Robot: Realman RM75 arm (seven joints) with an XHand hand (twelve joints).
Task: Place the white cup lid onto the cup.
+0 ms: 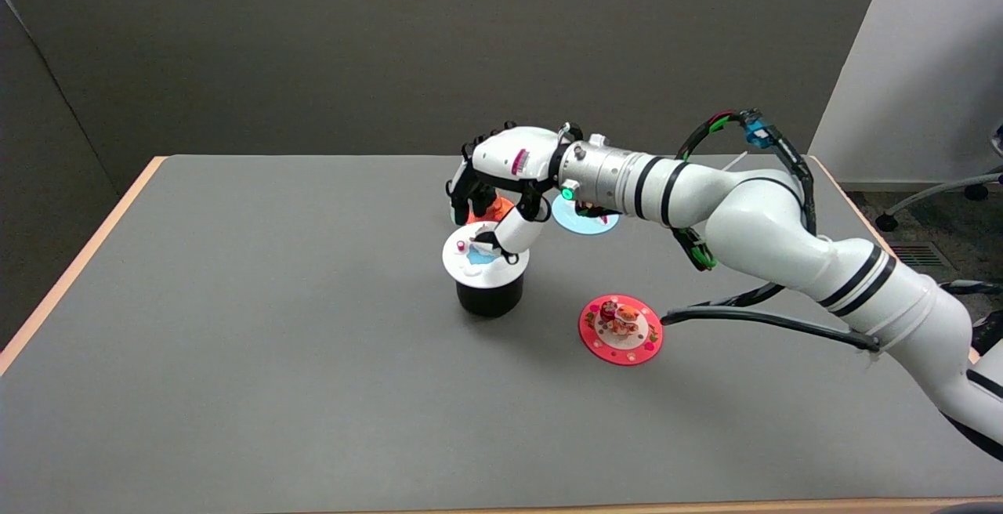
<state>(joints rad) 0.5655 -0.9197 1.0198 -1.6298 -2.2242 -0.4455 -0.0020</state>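
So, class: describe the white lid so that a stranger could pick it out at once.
Start at the grey table and find the black cup near its middle. The white lid sits on top of that cup, under the right hand. The red lid and the others lie flat on the table.

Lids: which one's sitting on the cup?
The white cup lid, atop the black cup under the robot hand. The red lid, light-blue lid and orange lid lie flat on the table.

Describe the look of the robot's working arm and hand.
The right arm is glossy white with black bands, a silver wrist section with a green light, and black cables looping outside it. The right hand has a white shell, black fingers and a small magenta mark.
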